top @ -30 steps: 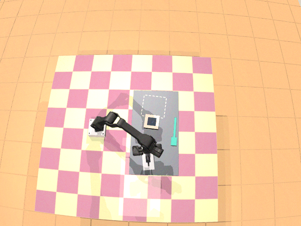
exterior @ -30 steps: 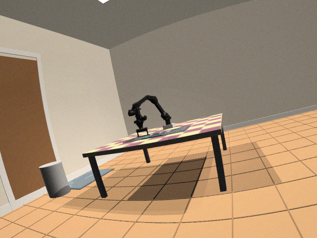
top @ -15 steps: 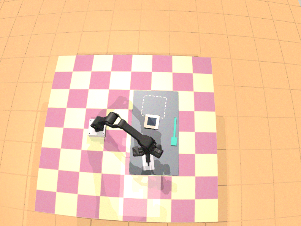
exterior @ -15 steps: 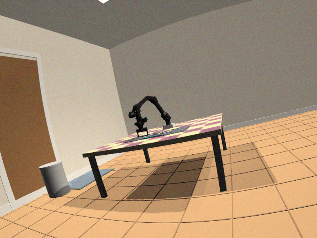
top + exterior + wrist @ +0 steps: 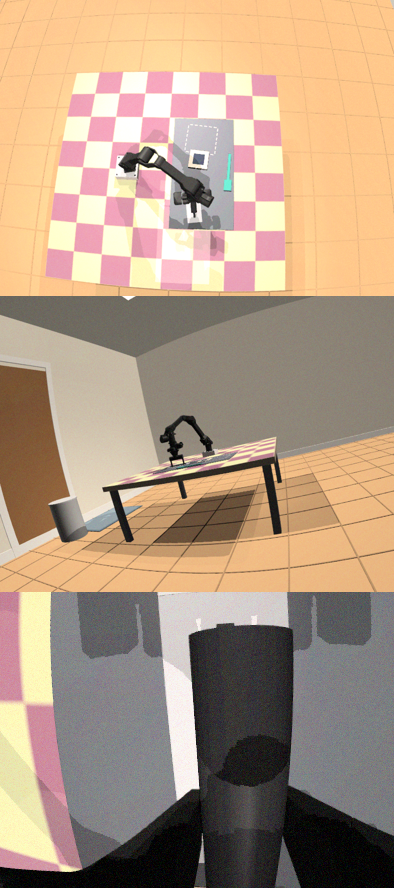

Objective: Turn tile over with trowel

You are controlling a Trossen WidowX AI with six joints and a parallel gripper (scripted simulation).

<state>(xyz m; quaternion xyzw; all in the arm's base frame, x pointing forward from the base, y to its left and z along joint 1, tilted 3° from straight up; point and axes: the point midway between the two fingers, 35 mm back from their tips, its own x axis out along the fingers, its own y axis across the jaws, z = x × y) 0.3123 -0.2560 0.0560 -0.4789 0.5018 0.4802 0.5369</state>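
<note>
Wrist view shows the black gripper [image 5: 242, 809] pinching the dark cylindrical handle of the pale-bladed small trowel [image 5: 241, 710] on the grey mat [image 5: 178, 133]. Cream tile [image 5: 198, 159], dark marked side up, sits below the dashed outline [image 5: 202, 139]: flipping, release, retreat remain.

We are seeing an open lane of grey mat [image 5: 178, 149] running from the gripper [image 5: 193, 208] up to the tile [image 5: 198, 159]. A teal tool [image 5: 228, 173] is lying just right of that lane, narrowing it. The arm's forearm [image 5: 173, 172] is crossing over the mat's left edge.
</note>
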